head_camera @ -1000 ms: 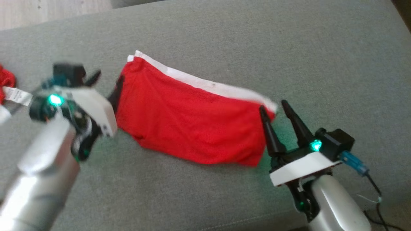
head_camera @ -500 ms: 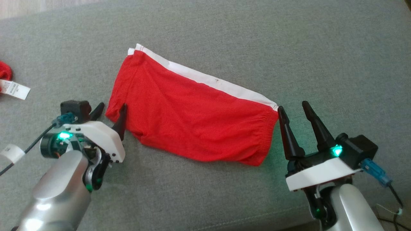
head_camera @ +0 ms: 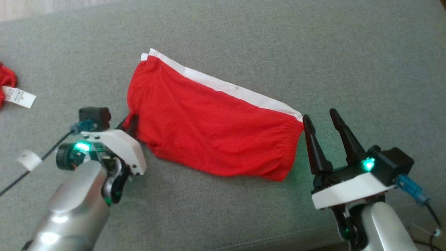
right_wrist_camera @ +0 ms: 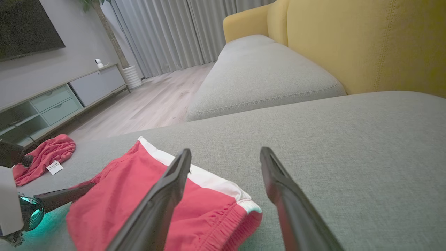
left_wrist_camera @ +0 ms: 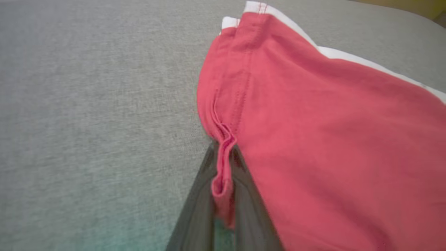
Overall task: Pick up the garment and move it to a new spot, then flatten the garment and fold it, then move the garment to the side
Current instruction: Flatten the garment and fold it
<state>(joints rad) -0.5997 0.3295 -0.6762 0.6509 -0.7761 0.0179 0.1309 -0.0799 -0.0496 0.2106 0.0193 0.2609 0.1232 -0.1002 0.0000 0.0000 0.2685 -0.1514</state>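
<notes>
The left gripper (left_wrist_camera: 224,153) pinches only a thin fold of the shorts (head_camera: 216,129), the open right gripper (head_camera: 319,114) holds nothing, so the cloth may slip.

Loads of bare sofa cushion (head_camera: 244,216) all round the red shorts (head_camera: 209,129). Another red garment (head_camera: 6,80) sits far left, well apart.
</notes>
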